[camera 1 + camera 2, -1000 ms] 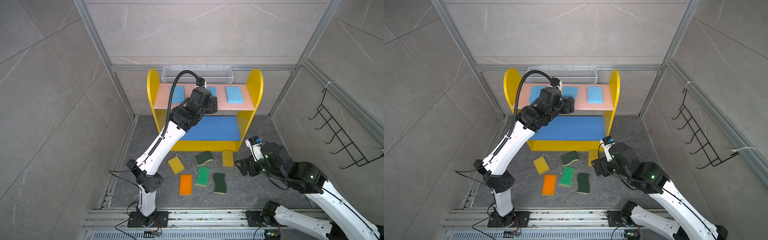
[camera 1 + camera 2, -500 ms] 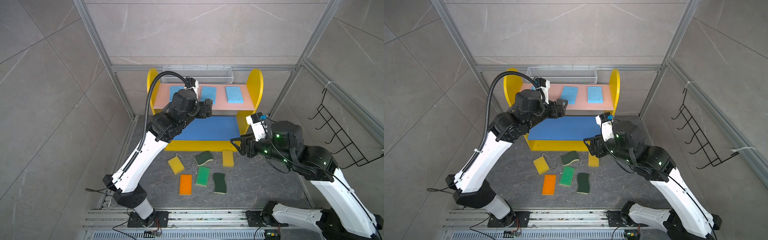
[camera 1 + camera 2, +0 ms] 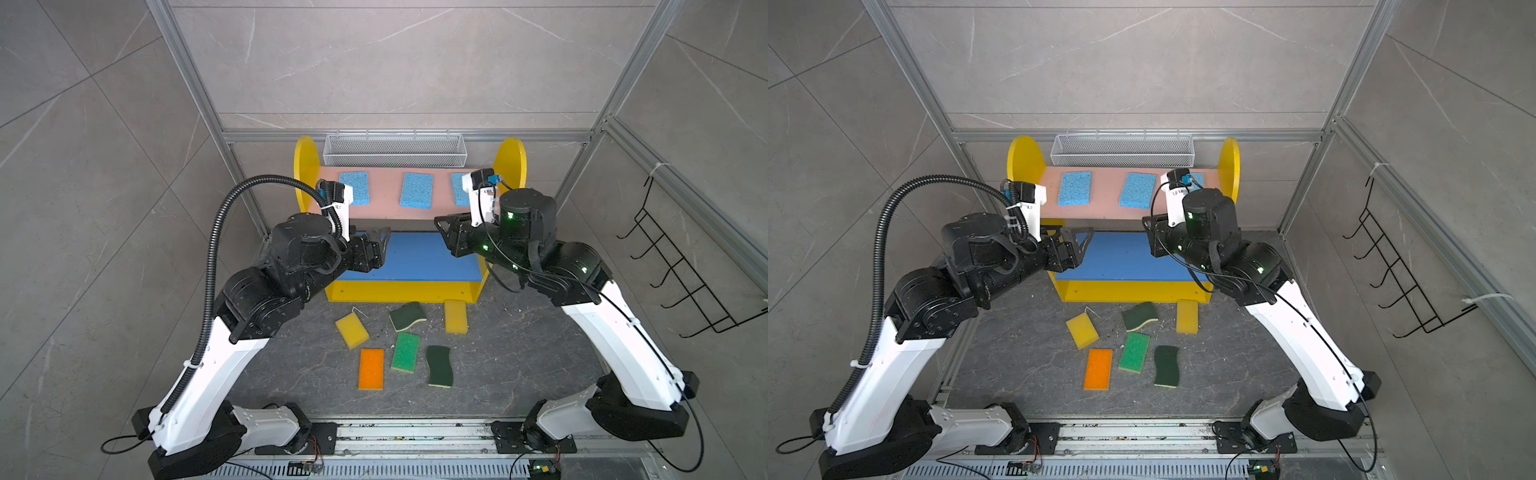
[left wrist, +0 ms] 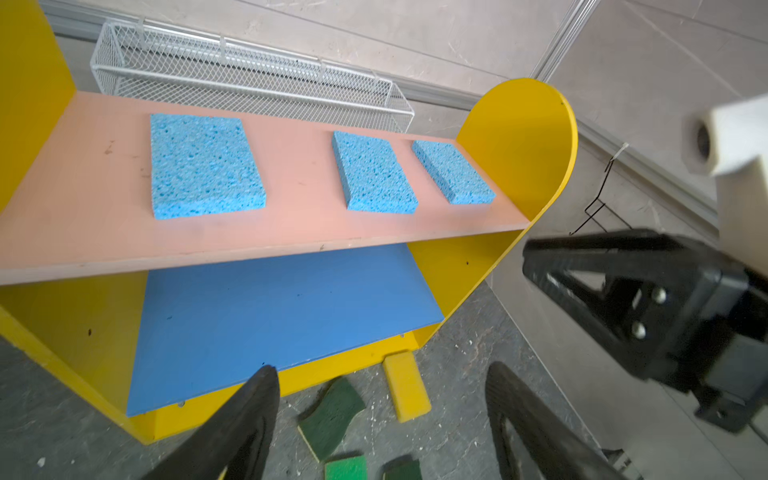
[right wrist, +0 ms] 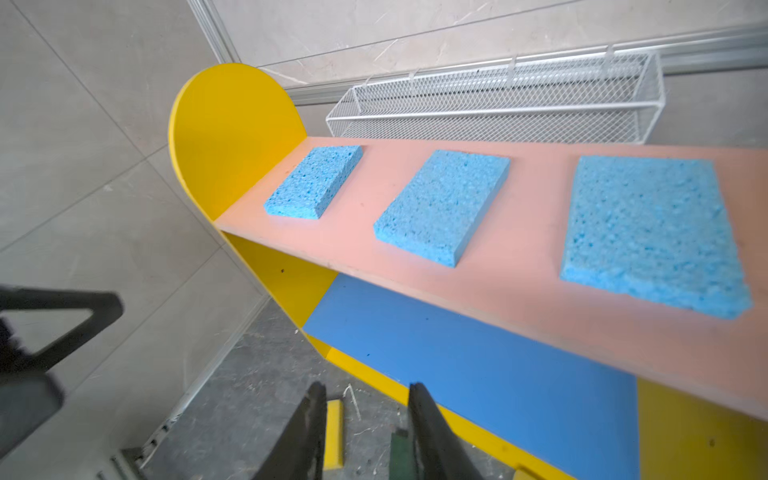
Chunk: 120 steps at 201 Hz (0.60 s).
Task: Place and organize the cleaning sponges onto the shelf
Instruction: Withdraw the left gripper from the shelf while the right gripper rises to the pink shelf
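The left gripper (image 3: pixel 380 249) and right gripper (image 3: pixel 444 233) hang facing each other before the shelf (image 3: pixel 515 166), in front of its blue board (image 3: pixel 419 257). The left is wide open, the right narrowly open, both empty. Three blue sponges (image 3: pixel 416 190) lie spaced on the pink board (image 3: pixel 386 208); the right arm's camera (image 3: pixel 478 183) covers part of the rightmost in both top views. Six more sponges (image 3: pixel 406 351) lie scattered on the floor (image 3: pixel 311 374) before the shelf. A basket (image 3: pixel 392 149) hangs behind it.

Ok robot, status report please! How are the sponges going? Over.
Left gripper open, empty. Right gripper open, empty. Three blue sponges on pink board; six sponges on floor. Nothing in the way.
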{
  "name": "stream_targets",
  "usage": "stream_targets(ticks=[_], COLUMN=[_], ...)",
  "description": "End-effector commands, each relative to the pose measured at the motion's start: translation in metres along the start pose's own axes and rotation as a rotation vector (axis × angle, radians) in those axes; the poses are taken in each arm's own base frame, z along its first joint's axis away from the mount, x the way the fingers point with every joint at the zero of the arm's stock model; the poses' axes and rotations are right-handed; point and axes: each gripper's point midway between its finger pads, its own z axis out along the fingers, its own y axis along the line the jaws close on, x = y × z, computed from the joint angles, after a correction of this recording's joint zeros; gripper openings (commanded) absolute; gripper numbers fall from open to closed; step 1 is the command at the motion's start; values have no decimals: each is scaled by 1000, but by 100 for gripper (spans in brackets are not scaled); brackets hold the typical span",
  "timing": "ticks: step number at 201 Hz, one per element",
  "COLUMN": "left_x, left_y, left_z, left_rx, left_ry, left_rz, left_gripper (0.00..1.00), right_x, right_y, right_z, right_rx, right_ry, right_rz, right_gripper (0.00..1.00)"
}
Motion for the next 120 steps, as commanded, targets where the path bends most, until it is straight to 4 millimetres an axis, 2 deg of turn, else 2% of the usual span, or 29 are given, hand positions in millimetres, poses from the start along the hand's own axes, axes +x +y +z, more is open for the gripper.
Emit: stream_targets(ticks=[1, 27, 66, 82, 101, 120], left_x=[7, 10, 12, 12, 12, 13], left_y=[9, 19, 31, 44, 56, 59], left_z=[-9, -20, -33, -41, -48, -51], left_rx=[-24, -53, -87, -153, -215, -220], left_ry=[7, -8, -29, -24, -31, -39], left_rz=[36, 40, 45, 51, 61, 54], left_gripper=[80, 79, 79, 78, 78, 77], right_x=[-24, -34, -38, -41, -38, -32], right_y=[-12, -24, -44, -57, -68, -72], right_z=[11, 27, 57, 67, 81, 93], right_rx=[108, 206, 282, 302, 306, 293], right_ry=[-85, -108, -105, -95, -63, -24], right_rz=[-49, -93, -106, -78, -56, -51], right_gripper=[30, 25, 21, 20, 19, 19])
